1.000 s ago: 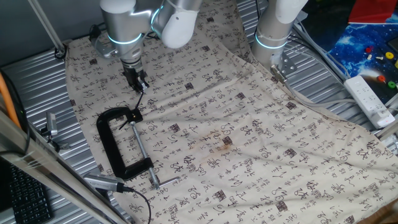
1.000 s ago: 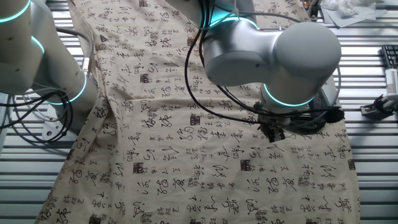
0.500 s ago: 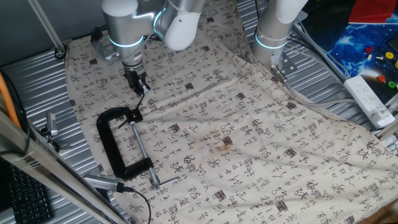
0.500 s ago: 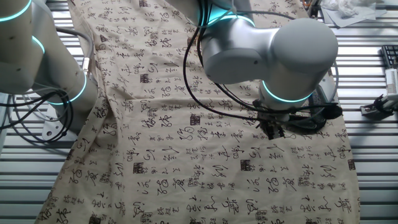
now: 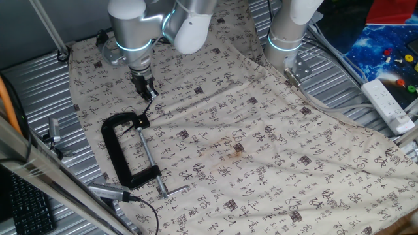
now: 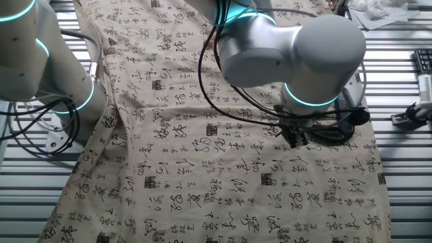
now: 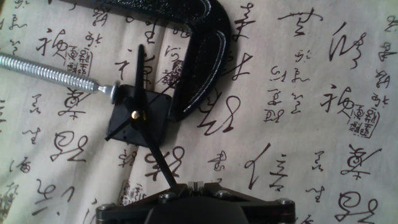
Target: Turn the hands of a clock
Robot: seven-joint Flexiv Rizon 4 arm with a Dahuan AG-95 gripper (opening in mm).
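Hand view shows the job most plainly: the clock hands (image 7: 142,93), three thin black needles joined at a small brass pivot, sit on a little black square clock body (image 7: 140,118) that is pinched between the silver screw (image 7: 53,73) and the black frame of the clamp (image 7: 199,62), just ahead of the hand (image 7: 196,186) and slightly to its left. One needle runs from the pivot back toward the hand and reaches its front edge; another points away from it, toward the far side of the clamp. The hand is closed, but whether it grips that needle or only touches it I cannot tell. To do this step well, I judge the hand should bear on the near needle close to its tip, sweep in a circle centred on the brass pivot and push lightly and sideways only, because such slim needles will likely bend or slip off the pivot under any downward load; it should also stay clear of the screw end. In one fixed view the hand (image 5: 147,89) hangs just beyond the clamp (image 5: 124,153) on the table (image 5: 39,72). The cloth (image 7: 311,93) is printed all over with black brush-style Chinese characters and small square seal marks; I cannot read them, and no brand or label shows.
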